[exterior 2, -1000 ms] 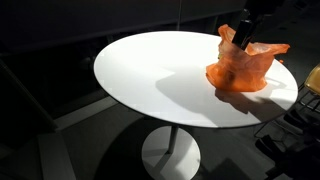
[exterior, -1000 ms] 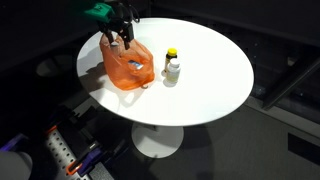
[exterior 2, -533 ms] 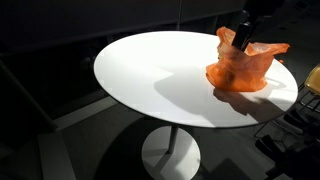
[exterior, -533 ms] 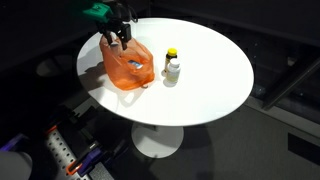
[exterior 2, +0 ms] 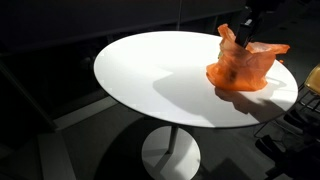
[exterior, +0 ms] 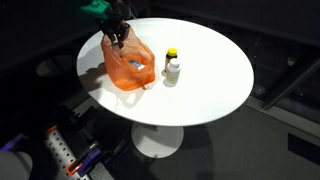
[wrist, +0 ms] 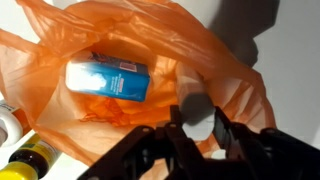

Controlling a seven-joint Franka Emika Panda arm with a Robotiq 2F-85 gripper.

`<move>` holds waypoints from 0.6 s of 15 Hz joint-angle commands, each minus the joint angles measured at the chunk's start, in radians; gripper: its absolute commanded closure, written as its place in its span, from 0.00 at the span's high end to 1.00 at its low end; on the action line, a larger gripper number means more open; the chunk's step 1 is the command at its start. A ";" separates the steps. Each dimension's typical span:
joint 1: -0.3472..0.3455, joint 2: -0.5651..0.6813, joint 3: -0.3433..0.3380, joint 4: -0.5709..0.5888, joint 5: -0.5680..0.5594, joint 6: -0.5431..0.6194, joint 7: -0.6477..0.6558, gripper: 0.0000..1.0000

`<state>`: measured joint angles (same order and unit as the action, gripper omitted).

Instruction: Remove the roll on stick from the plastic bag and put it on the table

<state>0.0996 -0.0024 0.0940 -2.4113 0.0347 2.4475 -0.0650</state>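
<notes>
roll on stick [wrist: 108, 80] inside plastic bag [wrist: 200, 40]

dim dark room, dark grey floor [exterior 2: 70, 150], bright hard light, sharp shadows

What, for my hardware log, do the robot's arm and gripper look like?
The gripper is black and blocky, with two squarish matte fingers and angular linkages behind them. In an exterior view it is a dark shape with a bright green part above it on the wrist. No markings can be made out.
</notes>
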 commanded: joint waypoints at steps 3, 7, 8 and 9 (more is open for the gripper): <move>-0.012 -0.131 -0.021 0.028 0.026 -0.175 -0.061 0.10; -0.022 -0.193 -0.041 0.053 -0.001 -0.264 -0.050 0.10; -0.028 -0.207 -0.048 0.056 -0.008 -0.277 -0.044 0.10; -0.036 -0.217 -0.055 0.059 -0.014 -0.285 -0.039 0.10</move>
<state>0.0855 -0.1785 0.0568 -2.3726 0.0369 2.2162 -0.0923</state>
